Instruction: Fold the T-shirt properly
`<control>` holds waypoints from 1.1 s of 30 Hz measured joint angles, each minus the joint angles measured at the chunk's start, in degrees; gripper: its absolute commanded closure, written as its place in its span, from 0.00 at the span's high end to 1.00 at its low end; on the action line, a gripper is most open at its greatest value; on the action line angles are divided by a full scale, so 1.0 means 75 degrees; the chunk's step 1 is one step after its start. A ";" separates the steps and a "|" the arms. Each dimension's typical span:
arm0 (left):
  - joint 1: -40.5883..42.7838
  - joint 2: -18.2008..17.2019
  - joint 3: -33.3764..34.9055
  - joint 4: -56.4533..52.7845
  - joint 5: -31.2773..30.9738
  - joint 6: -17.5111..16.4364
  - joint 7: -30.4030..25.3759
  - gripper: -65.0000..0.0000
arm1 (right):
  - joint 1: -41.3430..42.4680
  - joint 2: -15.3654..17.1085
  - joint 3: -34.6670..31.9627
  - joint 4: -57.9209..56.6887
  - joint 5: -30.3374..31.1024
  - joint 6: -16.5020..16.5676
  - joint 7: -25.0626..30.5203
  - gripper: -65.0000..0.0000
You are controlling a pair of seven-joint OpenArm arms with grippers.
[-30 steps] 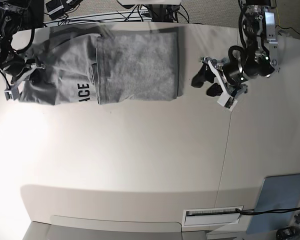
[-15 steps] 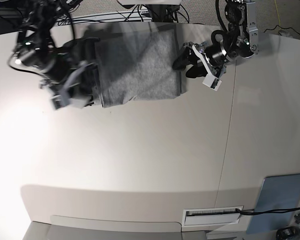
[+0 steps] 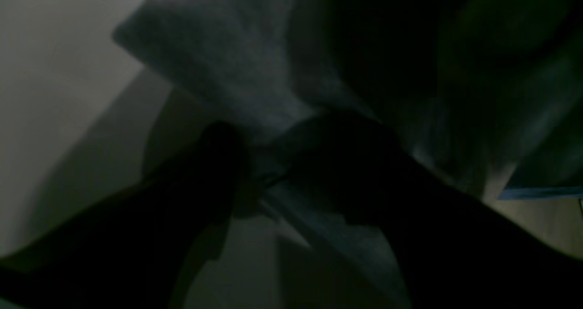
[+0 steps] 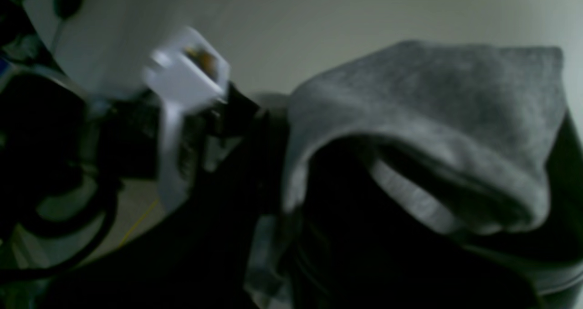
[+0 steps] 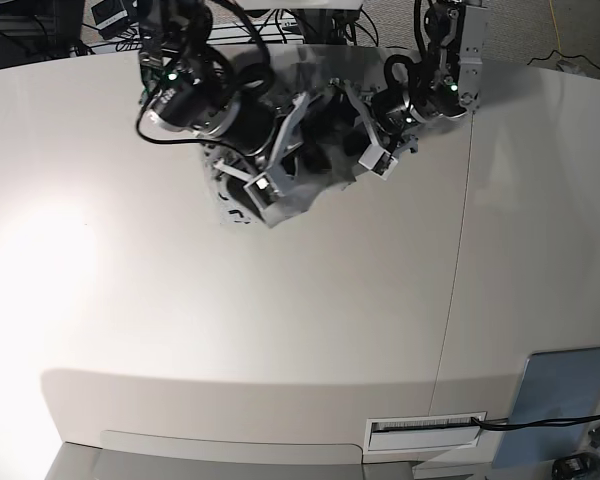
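Two black, rounded-housing robot arms w/ looping black cables: left arm at frame's upper right, right arm upper left. White angular gripper brackets, small green LEDs.

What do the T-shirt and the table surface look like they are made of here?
The T-shirt looks like soft heather-grey knit, probably cotton jersey: speckled, matte, bunching into rounded folds where it is gathered between the arms. The table looks like a hard, smooth off-white laminate or painted board with a slight sheen: it shows a soft glare patch and a thin straight seam. Neither material can be confirmed by sight alone.
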 measured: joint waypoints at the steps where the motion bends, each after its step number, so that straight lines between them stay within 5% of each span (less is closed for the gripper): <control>1: -0.0015 -0.0003 0.0000 0.0000 0.0000 0.0000 0.0012 0.51 | 0.0000 -0.0003 -0.0108 0.0000 -0.0111 -0.0079 0.0009 0.00; 4: -0.0038 -0.0050 0.0012 0.0000 -0.0017 0.0149 0.0012 0.51 | -0.0006 0.0000 -0.0224 0.0000 -0.0411 -0.0041 0.0006 0.00; 7: -0.0146 -0.0154 0.0041 -0.0017 -0.0035 0.0134 0.0076 0.51 | -0.0006 0.0000 -0.0224 0.0000 -0.0449 0.0478 -0.0026 0.03; 11: -0.0280 -0.0195 0.0041 -0.0023 0.0000 0.0137 0.0189 0.51 | -0.0047 0.0000 -0.0221 0.0000 0.0050 0.0676 -0.0032 0.36; 17: -0.0358 -0.0192 0.0041 -0.0032 0.0017 0.0140 0.0224 0.51 | -0.0044 0.0000 -0.0224 0.0000 0.1472 0.1020 -0.0277 0.36; 22: -0.0437 -0.0326 -0.0184 -0.0003 0.0029 0.0143 0.0289 0.51 | -0.0015 0.0000 -0.0119 0.0000 0.1411 0.1023 -0.0271 0.36; 28: -0.0414 -0.0466 -0.1638 0.0373 0.0344 0.0361 0.0624 0.51 | -0.0006 -0.0003 0.1422 0.0000 0.1323 0.1020 -0.0093 0.36; 30: -0.0399 -0.0466 -0.2168 0.0527 -0.0175 0.0283 0.0935 0.51 | 0.0003 -0.0006 0.2192 0.0000 0.1326 0.1017 -0.0032 0.36; 33: -0.0388 -0.0466 -0.2690 0.0758 -0.1766 -0.0428 0.2084 0.51 | 0.0023 -0.0038 0.3375 0.0000 0.1174 0.1023 -0.0009 0.36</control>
